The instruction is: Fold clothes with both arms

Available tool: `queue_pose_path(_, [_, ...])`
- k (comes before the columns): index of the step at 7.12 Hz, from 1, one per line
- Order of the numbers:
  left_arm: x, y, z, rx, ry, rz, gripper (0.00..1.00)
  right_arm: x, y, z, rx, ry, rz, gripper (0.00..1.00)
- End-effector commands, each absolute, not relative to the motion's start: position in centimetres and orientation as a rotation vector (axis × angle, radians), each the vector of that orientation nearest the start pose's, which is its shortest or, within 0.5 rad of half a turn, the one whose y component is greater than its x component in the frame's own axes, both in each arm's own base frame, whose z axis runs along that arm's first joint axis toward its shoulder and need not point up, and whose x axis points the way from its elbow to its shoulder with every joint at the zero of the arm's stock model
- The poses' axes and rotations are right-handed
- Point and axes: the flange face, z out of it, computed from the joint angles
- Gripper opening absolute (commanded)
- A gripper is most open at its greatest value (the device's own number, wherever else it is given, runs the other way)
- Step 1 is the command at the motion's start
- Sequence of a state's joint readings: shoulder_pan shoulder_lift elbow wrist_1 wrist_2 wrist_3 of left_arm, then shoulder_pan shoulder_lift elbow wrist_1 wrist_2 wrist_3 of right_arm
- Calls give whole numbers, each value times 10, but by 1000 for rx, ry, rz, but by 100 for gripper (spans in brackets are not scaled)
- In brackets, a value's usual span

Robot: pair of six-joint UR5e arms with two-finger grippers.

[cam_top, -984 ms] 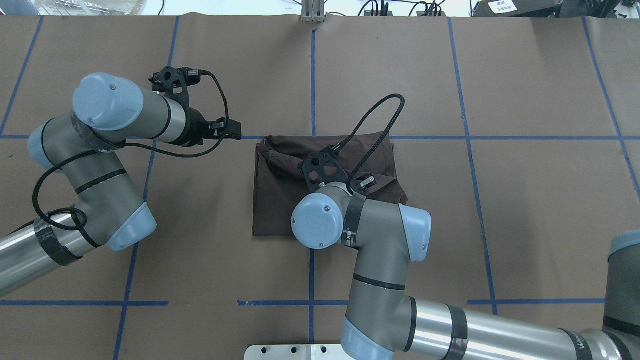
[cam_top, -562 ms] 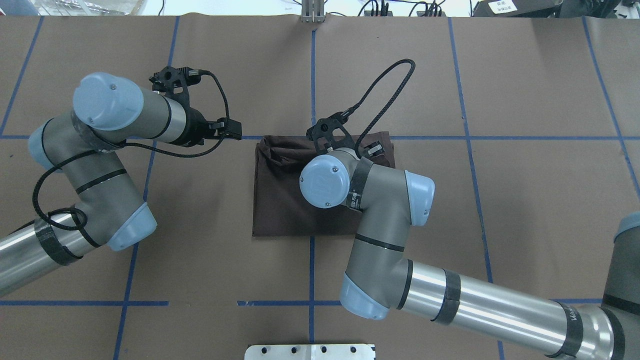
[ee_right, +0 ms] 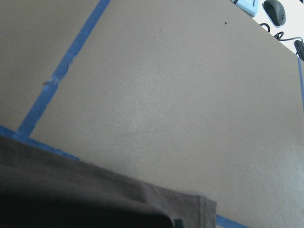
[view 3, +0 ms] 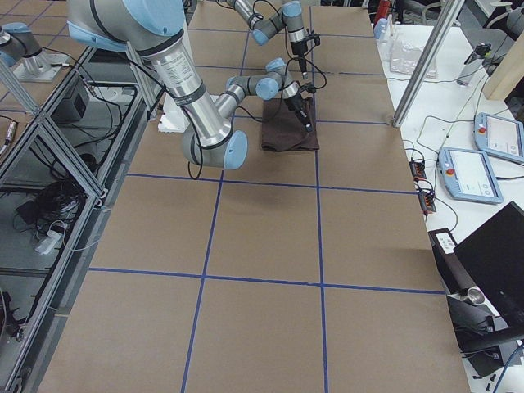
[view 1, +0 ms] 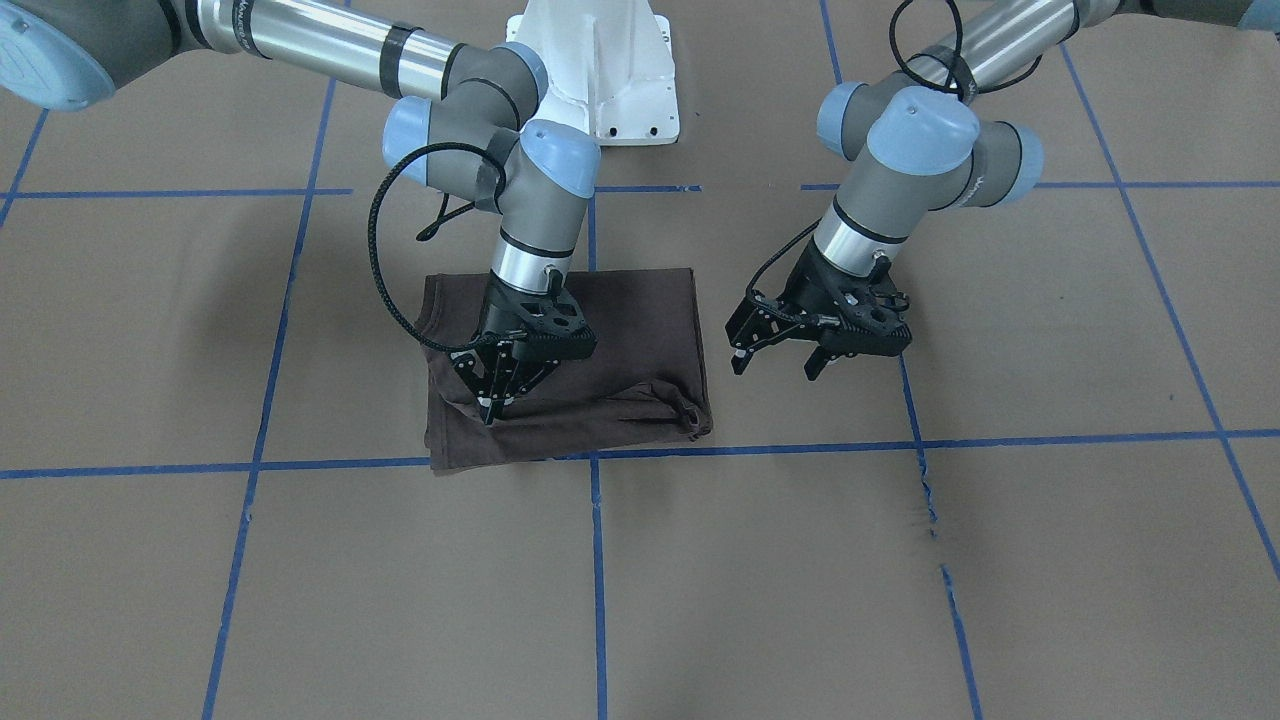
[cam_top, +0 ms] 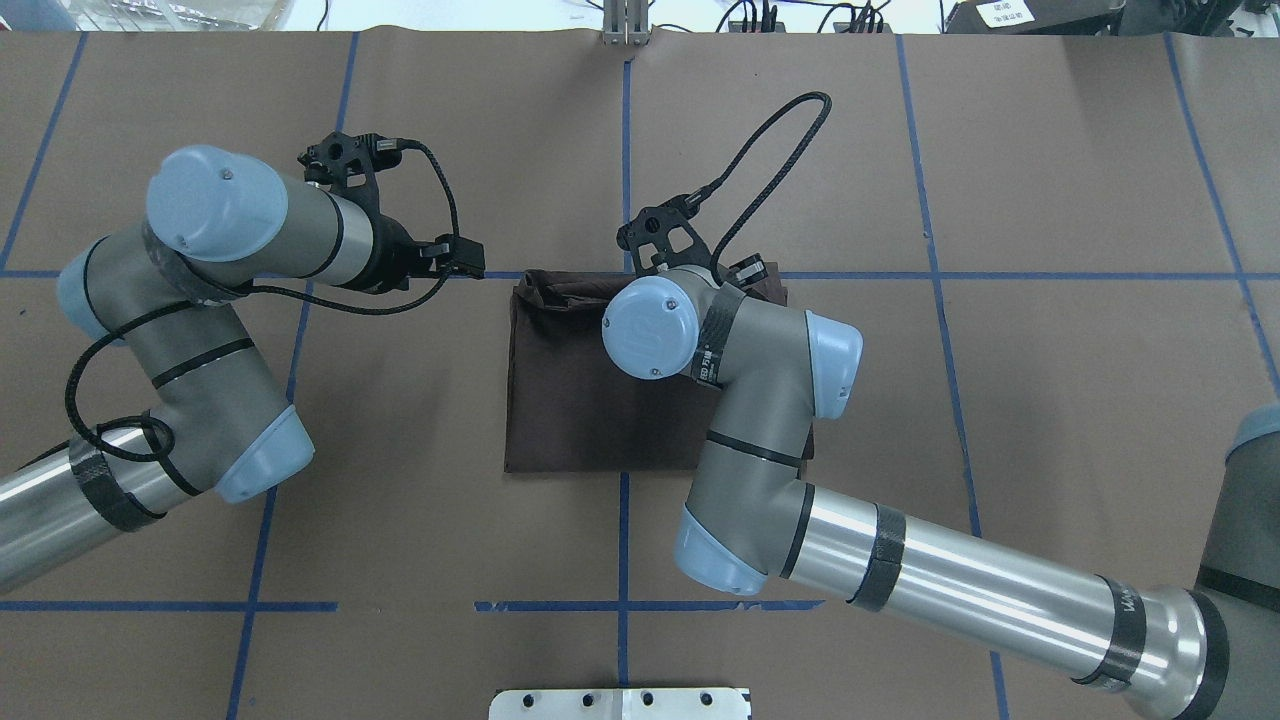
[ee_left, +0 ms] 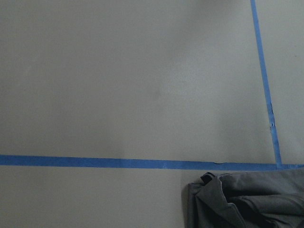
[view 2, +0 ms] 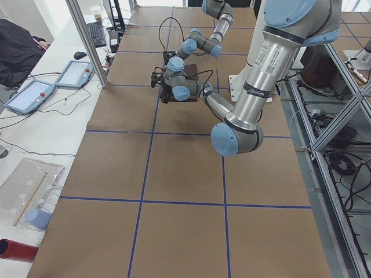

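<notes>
One T-shirt (view 1: 640,320) lies on one table (view 1: 1000,560). One left arm (view 1: 905,170) and one right arm (view 1: 530,200) make two, with one gripper apiece: the left gripper (view 1: 775,365) and the right gripper (view 1: 492,405). One white pedestal base (view 1: 600,80), two control tablets (view 2: 26,95) (view 2: 75,72).

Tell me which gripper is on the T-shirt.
The right gripper: its fingers are closed together, down on the dark T-shirt. The left gripper hangs open beside it, off the cloth.

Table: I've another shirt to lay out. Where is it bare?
Bare: all the table on the operators' side of the blue tape line bordering the T-shirt. Crowded: around it, right hand on it, left hand beside it.
</notes>
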State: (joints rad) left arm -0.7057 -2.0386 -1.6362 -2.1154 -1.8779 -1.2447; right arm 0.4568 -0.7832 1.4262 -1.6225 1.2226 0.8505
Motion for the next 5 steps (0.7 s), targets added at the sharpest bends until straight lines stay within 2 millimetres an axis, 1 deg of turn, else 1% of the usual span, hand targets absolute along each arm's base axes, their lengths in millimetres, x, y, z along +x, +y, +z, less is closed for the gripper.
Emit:
queue_pose_path(1, [435,-505,304,283,1060,-177,100,-609,-491,263,622,-326,-130,70])
queue_pose_path(2, [436,-505,305,282,1059,-174,100,-606,-506,249,619,-368,-104,100])
queue_pose_path(3, [440,-503,304,280,1059,-170,100,-579,-538,227,520,-465,-99,100])
queue_pose_path(4, [447,-502,299,275,1059,-163,100,-550,-564,220,453,-533,-84,100])
queue_pose_path(5, [471,-493,284,250,1050,-136,100,-523,-580,211,418,-586,-70,100])
